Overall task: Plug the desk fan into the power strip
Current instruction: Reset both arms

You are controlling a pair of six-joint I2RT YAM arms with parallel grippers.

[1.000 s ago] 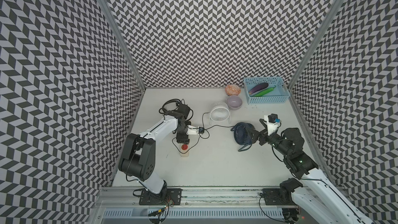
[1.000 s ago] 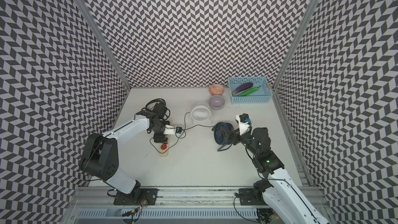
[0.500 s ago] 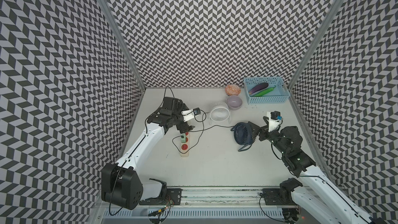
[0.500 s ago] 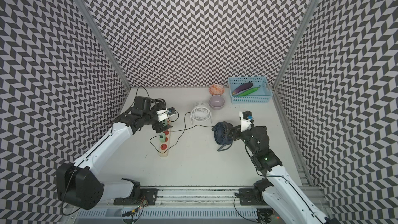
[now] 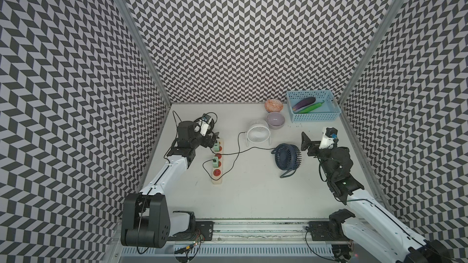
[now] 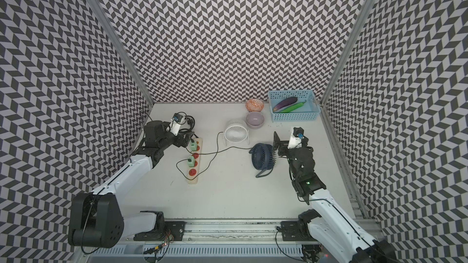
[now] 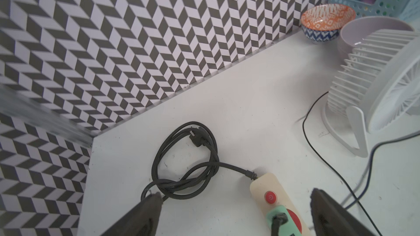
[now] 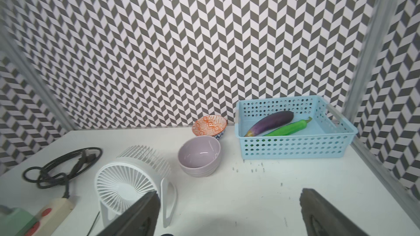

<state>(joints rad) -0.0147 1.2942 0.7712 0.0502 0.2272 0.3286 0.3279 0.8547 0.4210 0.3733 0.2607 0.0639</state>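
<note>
The cream power strip (image 5: pixel 218 177) (image 6: pixel 195 174) lies left of centre, and its coiled black cord (image 7: pixel 181 155) trails behind it. Two green plugs (image 5: pixel 215 162) (image 7: pixel 280 219) sit in its red sockets, and thin cords lead off toward the fans. A white desk fan (image 5: pixel 258 133) (image 8: pixel 127 185) stands at the back. A dark blue desk fan (image 5: pixel 287 159) (image 6: pixel 262 158) stands to its right. My left gripper (image 5: pixel 212 139) (image 7: pixel 236 192) hovers open over the strip's far end, holding nothing. My right gripper (image 5: pixel 307 146) (image 8: pixel 229 192) is open and empty just right of the blue fan.
A lilac bowl (image 5: pixel 275 120) and an orange patterned bowl (image 5: pixel 273 105) stand behind the white fan. A blue basket (image 5: pixel 314 117) with an aubergine and a green vegetable sits at the back right. Patterned walls close in three sides.
My left gripper opened, let go of a green plug in the strip and drew back toward the strip's far end. The right gripper eased slightly away from the blue fan.
</note>
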